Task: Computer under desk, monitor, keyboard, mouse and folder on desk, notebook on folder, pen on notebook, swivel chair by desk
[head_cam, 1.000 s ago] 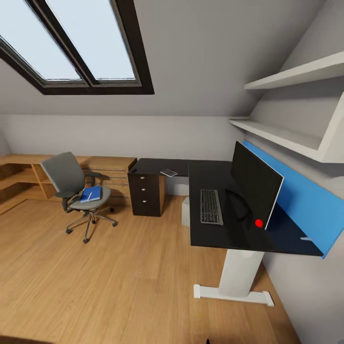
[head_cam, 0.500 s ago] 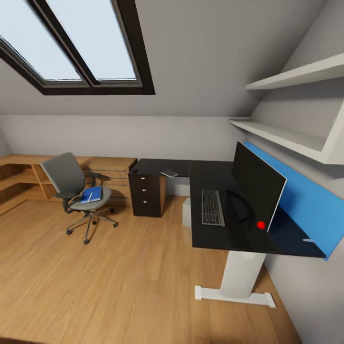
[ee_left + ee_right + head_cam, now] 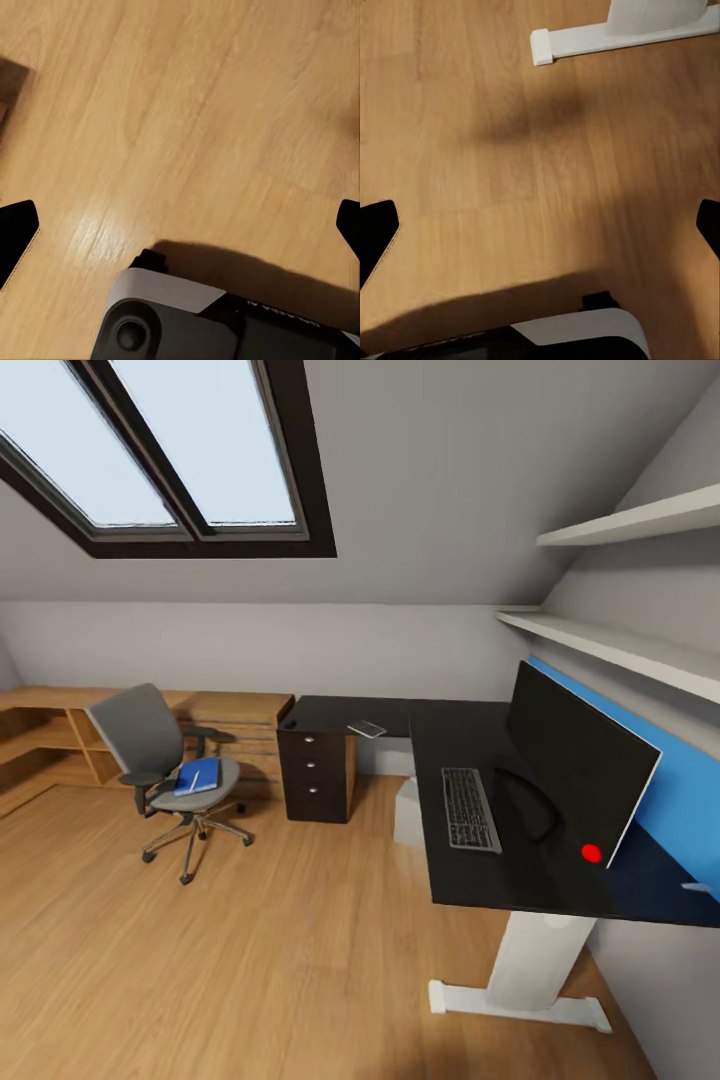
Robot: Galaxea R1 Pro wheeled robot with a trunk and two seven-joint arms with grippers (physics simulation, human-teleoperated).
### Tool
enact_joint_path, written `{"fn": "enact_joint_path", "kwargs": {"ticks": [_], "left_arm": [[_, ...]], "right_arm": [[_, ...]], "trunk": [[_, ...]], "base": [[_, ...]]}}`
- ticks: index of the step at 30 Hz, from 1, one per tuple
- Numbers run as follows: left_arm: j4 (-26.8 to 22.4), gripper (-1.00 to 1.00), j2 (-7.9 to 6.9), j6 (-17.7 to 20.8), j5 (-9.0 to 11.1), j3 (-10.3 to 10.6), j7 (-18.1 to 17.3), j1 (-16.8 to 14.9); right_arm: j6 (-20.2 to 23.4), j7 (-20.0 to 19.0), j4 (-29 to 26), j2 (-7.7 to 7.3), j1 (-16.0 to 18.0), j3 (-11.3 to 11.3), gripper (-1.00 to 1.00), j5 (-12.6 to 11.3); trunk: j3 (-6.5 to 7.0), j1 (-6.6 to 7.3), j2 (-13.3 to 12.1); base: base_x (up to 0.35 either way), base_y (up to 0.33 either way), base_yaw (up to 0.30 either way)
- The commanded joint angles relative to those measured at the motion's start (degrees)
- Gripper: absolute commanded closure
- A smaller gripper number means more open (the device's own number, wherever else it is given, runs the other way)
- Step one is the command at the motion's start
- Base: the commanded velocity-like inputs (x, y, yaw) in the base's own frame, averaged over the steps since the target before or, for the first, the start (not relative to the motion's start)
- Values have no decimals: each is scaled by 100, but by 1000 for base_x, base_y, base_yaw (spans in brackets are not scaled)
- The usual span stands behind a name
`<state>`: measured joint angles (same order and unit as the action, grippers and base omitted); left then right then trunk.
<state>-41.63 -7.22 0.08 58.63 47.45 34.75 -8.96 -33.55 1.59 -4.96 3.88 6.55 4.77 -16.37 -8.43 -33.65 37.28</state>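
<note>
The desk (image 3: pixel 445 745) stands along the right wall, and the monitor (image 3: pixel 575 765) is upright on it before the blue back panel. Flat in front of the screen lies the keyboard (image 3: pixel 470 808). The pale computer (image 3: pixel 408 812) sits on the floor beneath the desk. At the left is the swivel chair (image 3: pixel 145 735), apart from the desk, with the blue folder (image 3: pixel 197 778) on its seat and a thin pale stick across it. A small flat pale thing (image 3: pixel 367 729) on the desk's far wing is too small to identify. My left gripper (image 3: pixel 180 225) and right gripper (image 3: pixel 540 225) hang open over bare floor.
Black drawers (image 3: pixel 318 775) close off the desk's far wing, with a low light-wood cabinet (image 3: pixel 60 725) along the back wall. White shelves (image 3: pixel 610 645) jut out above the desk. The desk's white foot (image 3: pixel 615 34) lies near my right gripper. Wood floor (image 3: pixel 280 940) stretches between me and the chair.
The whole view has shifted, so the desk and monitor now sit further right and lower in the picture: the camera moved. None of the things themselves has moved.
</note>
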Motion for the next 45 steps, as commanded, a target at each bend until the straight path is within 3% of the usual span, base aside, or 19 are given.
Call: {"fn": "enact_joint_path", "kwargs": {"ticks": [1,45], "left_arm": [[-12,-100,-8,1,26,37,41,-9],[-12,-100,-21,-13,26,31,41,-9]], "right_arm": [[-20,17,81,-4,7,51,-100,-50],[-20,17,121,-10,6,50,-100,-44]], "trunk": [[-10,-4,8],[-10,-4,8]], "base": [[243,213,0],[260,204,0]]}}
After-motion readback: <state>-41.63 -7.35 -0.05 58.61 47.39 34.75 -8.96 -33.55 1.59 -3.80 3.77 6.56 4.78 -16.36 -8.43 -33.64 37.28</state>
